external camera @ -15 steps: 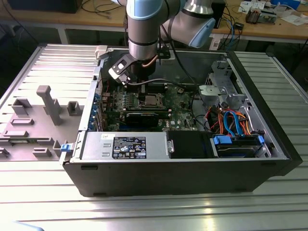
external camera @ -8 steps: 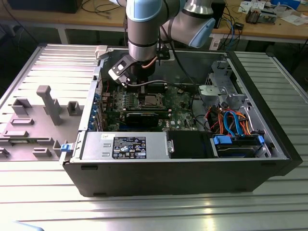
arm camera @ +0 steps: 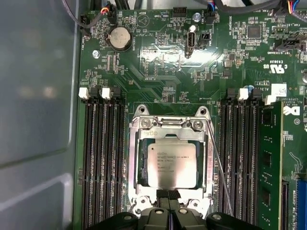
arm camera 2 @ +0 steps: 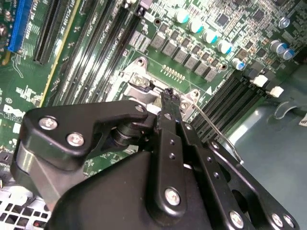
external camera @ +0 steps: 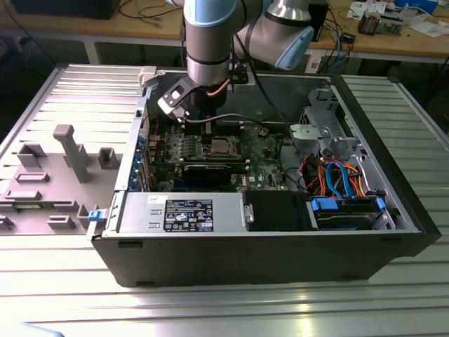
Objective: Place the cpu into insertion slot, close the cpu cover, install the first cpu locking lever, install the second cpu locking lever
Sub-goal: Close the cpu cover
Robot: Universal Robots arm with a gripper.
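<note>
Cpu lies seated under the closed cpu cover.

Ribbed metal table, glare on its slats, wooden workbench behind, loose cables

The exterior view looked down on the whole computer case. Both wrist views sat close above the motherboard, sharing the cpu cover

Memory slots close beside cpu cover
</note>
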